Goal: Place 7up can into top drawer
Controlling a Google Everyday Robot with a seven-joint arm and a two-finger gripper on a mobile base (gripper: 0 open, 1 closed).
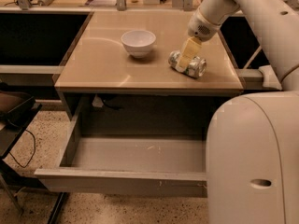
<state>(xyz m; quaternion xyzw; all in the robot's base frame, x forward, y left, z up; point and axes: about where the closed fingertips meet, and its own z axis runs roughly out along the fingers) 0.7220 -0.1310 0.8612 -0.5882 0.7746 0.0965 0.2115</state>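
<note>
The 7up can (pixel 198 66) lies on its side on the tan table top (pixel 103 64), right of the middle. It is dented, silvery, with a pale label. My gripper (pixel 184 63) comes down from the upper right and sits right at the can's middle, covering part of it. The top drawer (pixel 121 178) is pulled open below the table's front edge. Its grey inside is bare and its flat front panel faces me.
A white bowl (pixel 138 42) stands on the table left of the can. My robot's large white body (pixel 252 157) fills the lower right and hides the drawer's right end. A dark chair or cart (pixel 14 111) with cables stands at the left.
</note>
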